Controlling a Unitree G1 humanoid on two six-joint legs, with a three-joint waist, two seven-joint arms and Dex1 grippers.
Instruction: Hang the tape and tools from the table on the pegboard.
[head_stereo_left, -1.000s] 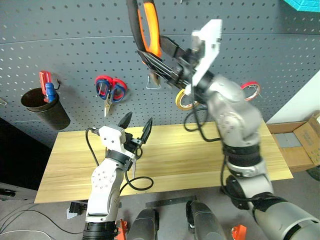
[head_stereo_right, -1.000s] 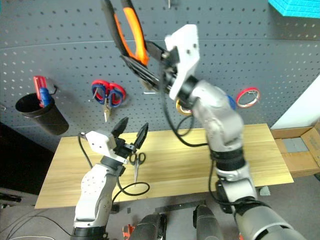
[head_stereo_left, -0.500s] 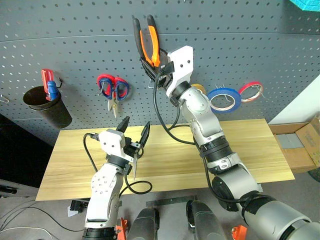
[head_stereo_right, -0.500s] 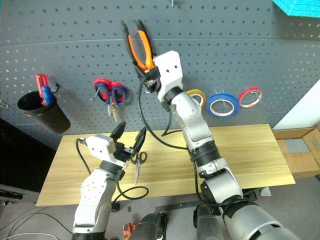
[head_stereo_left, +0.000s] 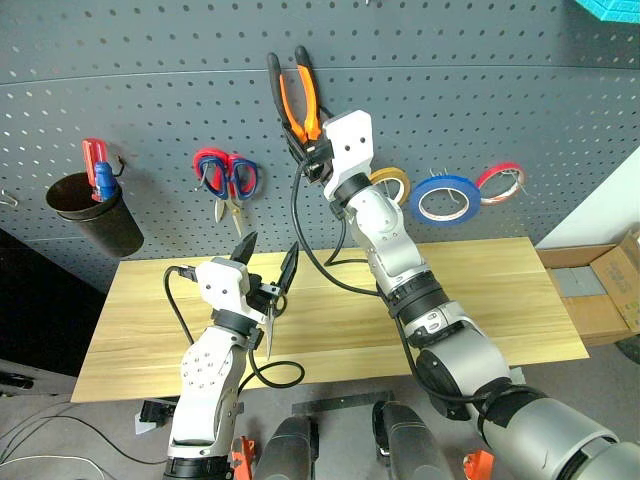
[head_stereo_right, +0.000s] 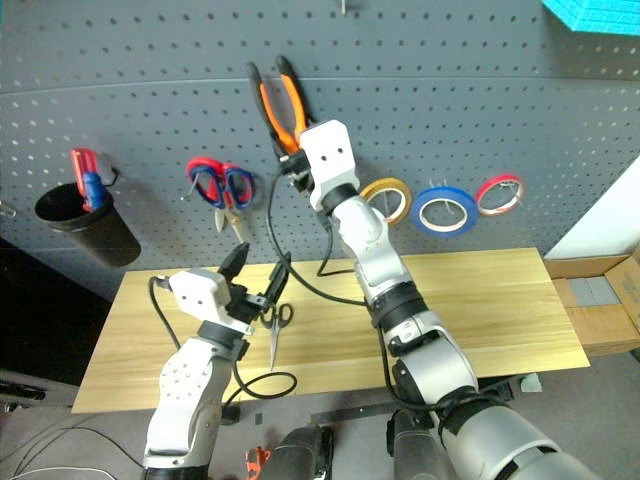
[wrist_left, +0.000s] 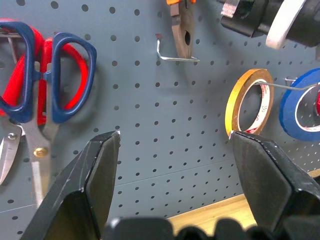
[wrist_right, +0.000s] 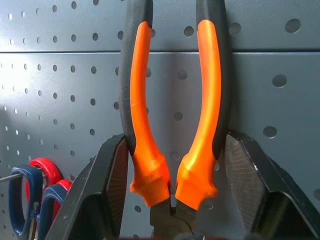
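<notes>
Pegboard (head_stereo_left: 520, 90): R gripper (wrist_right: 172, 165) jaws grasping pliers (wrist_right: 172, 115); L gripper (head_stereo_left: 268, 262) jaws released.

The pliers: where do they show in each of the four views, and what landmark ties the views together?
Left eye view: pliers upper centre, handles up against the pegboard, in the right end effector.
Right eye view: upper centre, same grip.
Left wrist view: just the metal nose at the top edge, by a hook.
Right wrist view: orange handles centre, between the fingers.
Shared landmark: the red-and-blue scissors hanging on the pegboard.
</notes>
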